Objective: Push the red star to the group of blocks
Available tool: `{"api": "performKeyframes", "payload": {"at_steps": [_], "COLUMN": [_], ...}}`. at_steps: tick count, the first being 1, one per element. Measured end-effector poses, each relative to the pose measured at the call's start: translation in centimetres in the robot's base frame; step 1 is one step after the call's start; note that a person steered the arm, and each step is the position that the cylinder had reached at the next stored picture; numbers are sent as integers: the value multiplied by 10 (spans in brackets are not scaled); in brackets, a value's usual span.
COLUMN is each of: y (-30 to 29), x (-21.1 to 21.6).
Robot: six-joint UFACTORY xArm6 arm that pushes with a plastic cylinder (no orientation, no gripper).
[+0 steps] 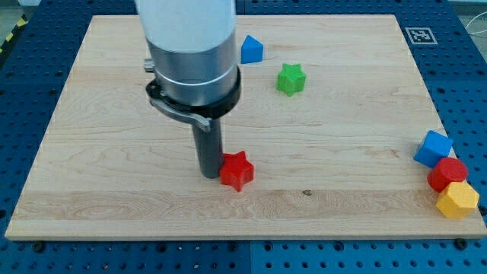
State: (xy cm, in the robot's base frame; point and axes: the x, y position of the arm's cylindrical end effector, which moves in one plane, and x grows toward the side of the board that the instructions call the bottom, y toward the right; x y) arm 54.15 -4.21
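Note:
The red star (237, 170) lies on the wooden board (114, 152), a little below its middle. My tip (210, 175) stands right at the star's left side, touching or nearly touching it. A group of three blocks sits at the board's lower right edge: a blue block (433, 148), a red round block (447, 174) below it, and a yellow block (457, 200) lowest. The group lies far to the star's right.
A green star (291, 79) lies above the middle, to the right. A blue block (252, 50) sits near the view's top, partly beside the arm's wide grey body (190, 53). A marker tag (419, 35) is at the board's top right corner.

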Motion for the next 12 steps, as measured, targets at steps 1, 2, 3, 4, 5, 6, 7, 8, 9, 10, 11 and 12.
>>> {"api": "performKeyframes", "payload": {"at_steps": [1,2,3,4,5,6,7,8,9,10,11,12], "y": [20,42,64,86,108,132,155,172,184,200,214,218], "x": [5,7,9,12,13,14,16,16,16,16,16,16]}}
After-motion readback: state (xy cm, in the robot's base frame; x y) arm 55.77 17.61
